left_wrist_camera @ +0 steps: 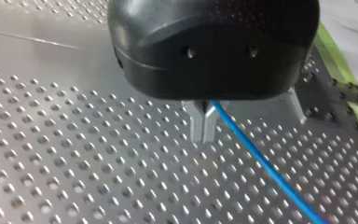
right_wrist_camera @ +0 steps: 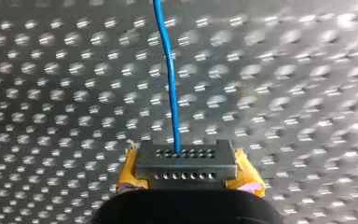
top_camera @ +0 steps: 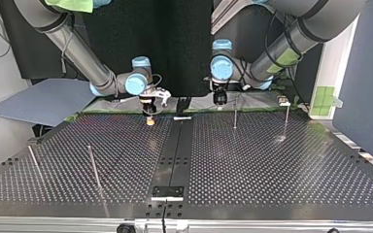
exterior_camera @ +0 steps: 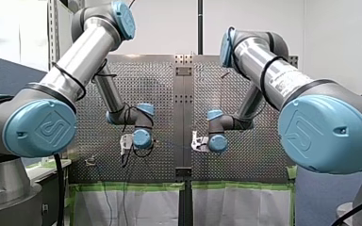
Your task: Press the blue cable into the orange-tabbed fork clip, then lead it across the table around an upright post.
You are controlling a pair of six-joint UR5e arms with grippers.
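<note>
As the wrist views show, the blue cable (left_wrist_camera: 261, 158) is a thin, smooth, round strand, pinched between my left arm's jaws, narrow bare metal under a black housing (left_wrist_camera: 214, 46), and running slantwise away over the tabletop (left_wrist_camera: 74, 163), a grey metal sheet dotted with round holes. Ahead of my right arm's jaws, a grey drilled block (right_wrist_camera: 186, 163) flanked by frayed yellow pads (right_wrist_camera: 128, 175) and also closed on it, the cable leads straight on, slightly kinked. In the top view both arms' jaws hang at the frame's upper middle, two slim upright posts (top_camera: 235, 116) to their right.
</note>
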